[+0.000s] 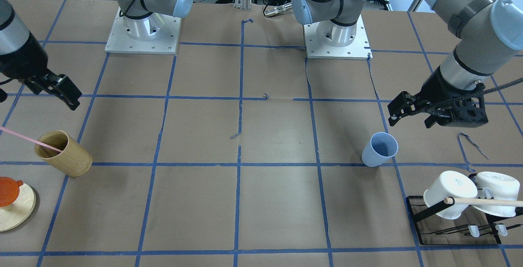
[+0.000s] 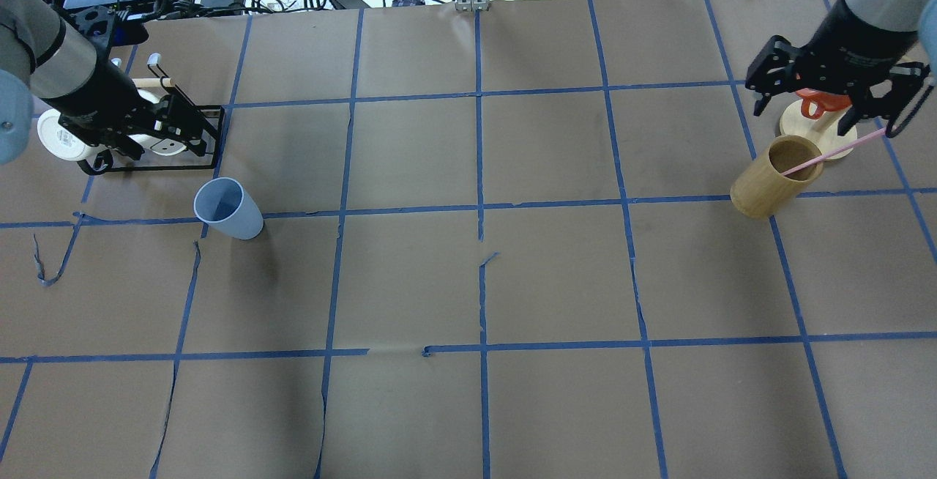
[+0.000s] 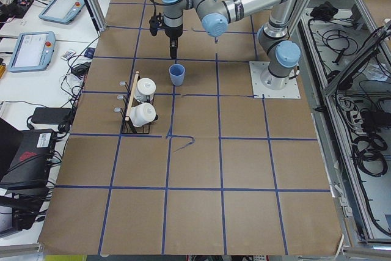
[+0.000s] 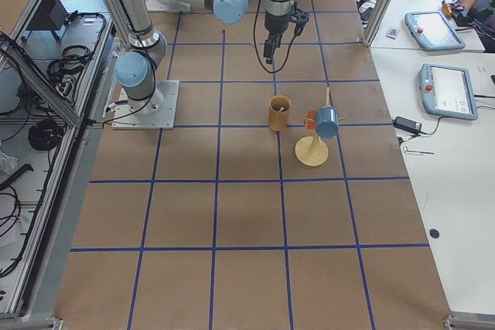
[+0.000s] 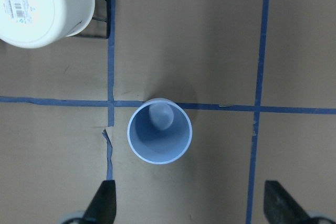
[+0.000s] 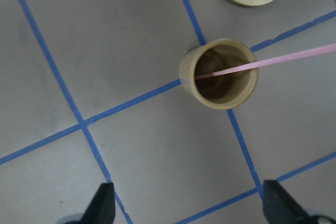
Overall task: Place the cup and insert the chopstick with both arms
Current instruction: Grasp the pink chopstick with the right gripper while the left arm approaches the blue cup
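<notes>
The light blue cup stands upright and empty on the table by a tape crossing; it also shows in the overhead view and the left wrist view. My left gripper is open and empty, hovering above and just beside the cup. The pink chopstick leans in the tan wooden holder, its upper end sticking out over the rim. My right gripper is open and empty, above the holder and apart from the chopstick.
A black rack with two white mugs and a pale wooden rod stands near the cup. A round wooden stand with an orange piece sits beside the holder. Both arm bases are at the table's robot side.
</notes>
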Available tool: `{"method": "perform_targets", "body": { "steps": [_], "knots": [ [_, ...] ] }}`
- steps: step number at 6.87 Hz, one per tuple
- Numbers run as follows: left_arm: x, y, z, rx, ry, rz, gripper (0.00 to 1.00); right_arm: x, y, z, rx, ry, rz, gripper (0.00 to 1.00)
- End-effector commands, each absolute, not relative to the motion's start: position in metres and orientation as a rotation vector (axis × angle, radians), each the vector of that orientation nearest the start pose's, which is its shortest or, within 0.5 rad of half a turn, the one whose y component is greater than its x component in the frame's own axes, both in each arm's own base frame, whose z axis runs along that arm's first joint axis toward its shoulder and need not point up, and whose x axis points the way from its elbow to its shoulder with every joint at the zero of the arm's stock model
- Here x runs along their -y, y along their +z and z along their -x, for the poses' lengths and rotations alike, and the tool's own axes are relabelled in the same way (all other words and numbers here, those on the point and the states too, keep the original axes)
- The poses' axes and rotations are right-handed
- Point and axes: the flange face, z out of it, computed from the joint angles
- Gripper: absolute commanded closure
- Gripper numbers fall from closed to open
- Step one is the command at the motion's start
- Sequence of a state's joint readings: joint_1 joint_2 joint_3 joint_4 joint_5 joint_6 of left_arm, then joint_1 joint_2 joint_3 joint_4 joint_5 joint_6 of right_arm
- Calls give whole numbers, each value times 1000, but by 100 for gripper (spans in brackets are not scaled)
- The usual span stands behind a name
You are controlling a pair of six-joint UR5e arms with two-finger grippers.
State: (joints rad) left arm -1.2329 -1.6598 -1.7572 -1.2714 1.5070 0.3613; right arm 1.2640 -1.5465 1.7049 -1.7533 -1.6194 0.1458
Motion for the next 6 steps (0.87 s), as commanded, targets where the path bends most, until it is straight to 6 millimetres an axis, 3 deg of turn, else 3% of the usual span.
{"method": "perform_targets", "body": {
  "steps": [1, 2, 3, 4, 5, 6],
  "knots": [
    [544, 356, -47, -3194, -51, -72, 0, 500, 368, 105, -3049, -141, -958, 0],
    [551, 344, -49, -3194, -51, -69, 0, 493, 355, 119, -3040, -167, -998, 0],
    [557, 333, -52, -3190, -48, -71, 1, 492, 354, 120, -3041, -166, -1001, 0],
    [559, 323, -62, -3138, -6, -63, 3, 494, 357, 122, -3051, -191, -995, 9],
    [558, 315, -65, -3148, 6, -48, 3, 498, 359, 124, -3061, -249, -964, 11],
    [554, 301, -63, -3145, -3, -55, 3, 502, 355, 127, -3091, -255, -905, 26]
  ]
}}
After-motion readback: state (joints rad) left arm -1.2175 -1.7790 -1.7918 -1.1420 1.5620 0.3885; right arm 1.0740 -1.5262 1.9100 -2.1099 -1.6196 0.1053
